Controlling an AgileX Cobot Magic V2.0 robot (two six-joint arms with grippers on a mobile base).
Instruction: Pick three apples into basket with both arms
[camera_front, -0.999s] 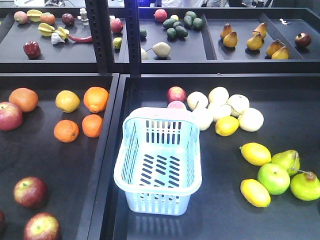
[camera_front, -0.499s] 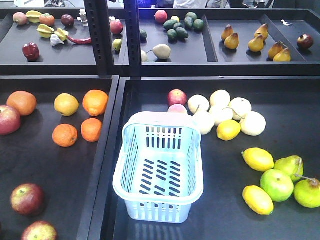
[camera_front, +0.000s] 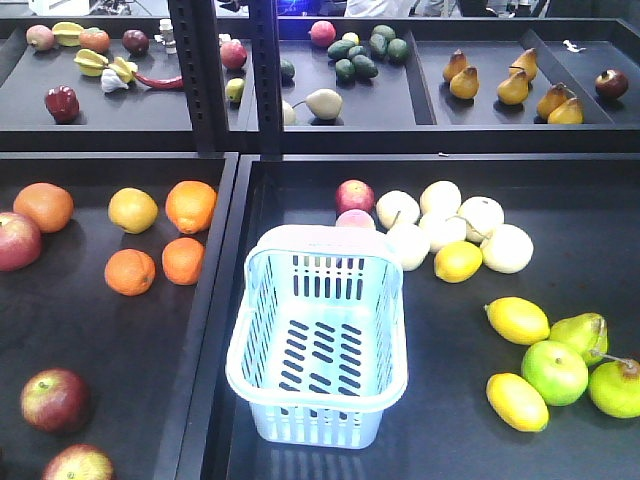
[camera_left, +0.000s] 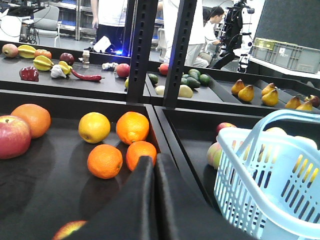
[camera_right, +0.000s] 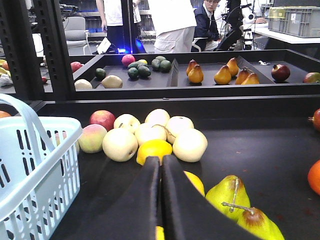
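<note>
The pale blue basket (camera_front: 318, 397) stands empty at the left end of the right tray. Three dark red apples lie in the left tray: one at the left edge (camera_front: 18, 240), two near the front (camera_front: 55, 399) (camera_front: 78, 465). A further red apple (camera_front: 354, 196) sits just behind the basket. Neither arm shows in the front view. My left gripper (camera_left: 151, 161) is shut and empty, low over the tray divider, with an apple (camera_left: 14, 136) far to its left and the basket (camera_left: 260, 200) to its right. My right gripper (camera_right: 161, 159) is shut and empty in front of a lemon (camera_right: 154, 149), with the basket (camera_right: 30, 165) to its left.
Oranges (camera_front: 130, 271) and a yellow citrus (camera_front: 132, 210) lie in the left tray. Pale round fruits (camera_front: 440, 228), lemons (camera_front: 516, 320), green pears and a green apple (camera_front: 553, 371) fill the right tray. A raised black divider (camera_front: 215, 300) separates the trays. A back shelf holds more produce.
The whole scene slid slightly down the front view during the first half second, then held still. No fruit or basket has moved on the trays.
</note>
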